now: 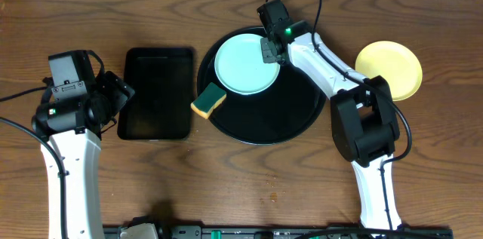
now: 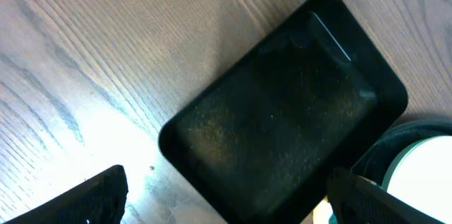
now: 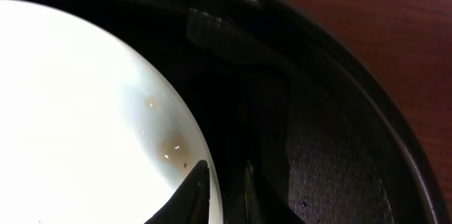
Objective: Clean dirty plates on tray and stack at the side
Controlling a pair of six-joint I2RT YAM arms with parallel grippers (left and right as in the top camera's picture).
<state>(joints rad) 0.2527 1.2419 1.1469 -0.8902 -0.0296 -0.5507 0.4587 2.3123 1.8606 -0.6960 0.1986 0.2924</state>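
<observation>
Mint plate [image 1: 245, 64] lies far-left on the round black tray [image 1: 294, 122]. Right gripper [image 1: 272, 50] straddles its right rim, fingers nearly together; a firm hold cannot be told. Left gripper [image 1: 119, 94] hangs wide apart. A shallow pinch might let the plate slip.

A: Where is free room on the counter [image 1: 226, 186]?
B: The wood in front of both trays, the round tray [image 1: 302, 114] and the rectangular tray [image 1: 157, 96], lies bare.
A: And between them?
B: Narrow. The sponge [image 1: 209, 101] sits there, on the round tray's left rim. The right arm [image 1: 321, 62] crosses its right side, near the yellow plate [image 1: 389, 69].
</observation>
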